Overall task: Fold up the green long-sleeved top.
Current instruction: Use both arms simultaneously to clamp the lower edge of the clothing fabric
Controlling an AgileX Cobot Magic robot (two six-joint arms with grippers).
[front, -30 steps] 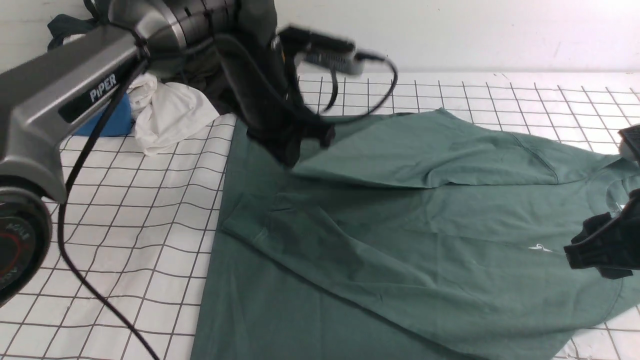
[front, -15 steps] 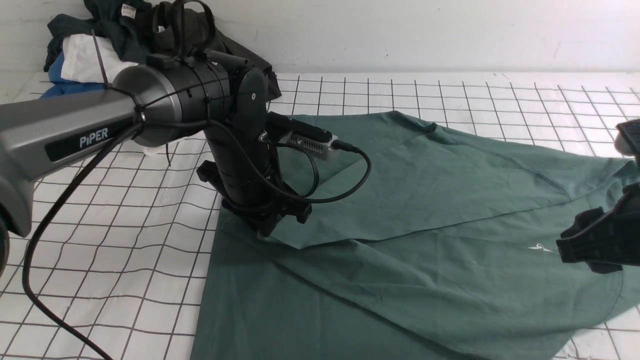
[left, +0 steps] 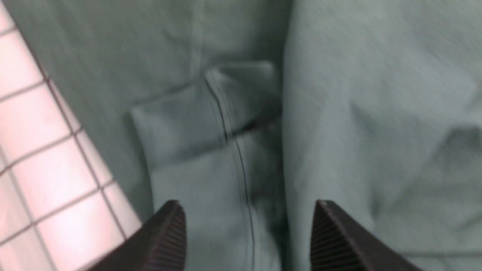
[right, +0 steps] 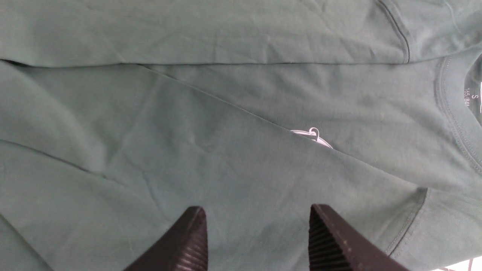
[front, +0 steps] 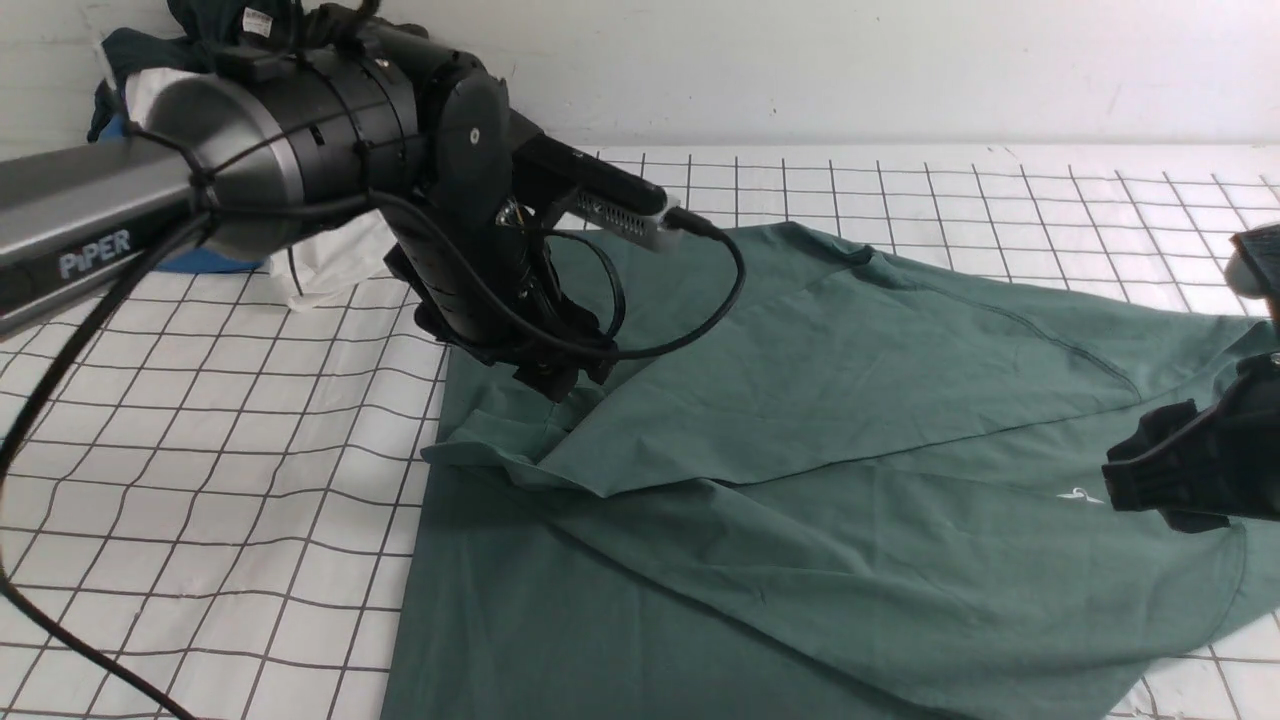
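Top, location: the green long-sleeved top [front: 800, 500] lies spread on the gridded table cover [front: 250, 450], collar [right: 457, 113] toward the robot's right, hem toward its left.
Near fold: one sleeve lies slantwise over the chest and hides part of the white logo [right: 312, 137].
Right gripper [front: 1130, 480]: jaws spread, nothing between them, hovering well above the chest beside the logo.
Far fold: the far side is turned in over the body; its cuff [left: 211, 113] lies bunched near the hem.
Left gripper [front: 560, 385]: jaws spread and empty, well above that cuff.
Progress: sleeve folds look done, though loose and creased.
Remaining: judged, smoothing the cuff and folding hem to collar.
Obstructions: the wrist cable [front: 700, 310] hangs over the cloth.
Far corner: a pile of clothes [front: 250, 30] sits close to the top.
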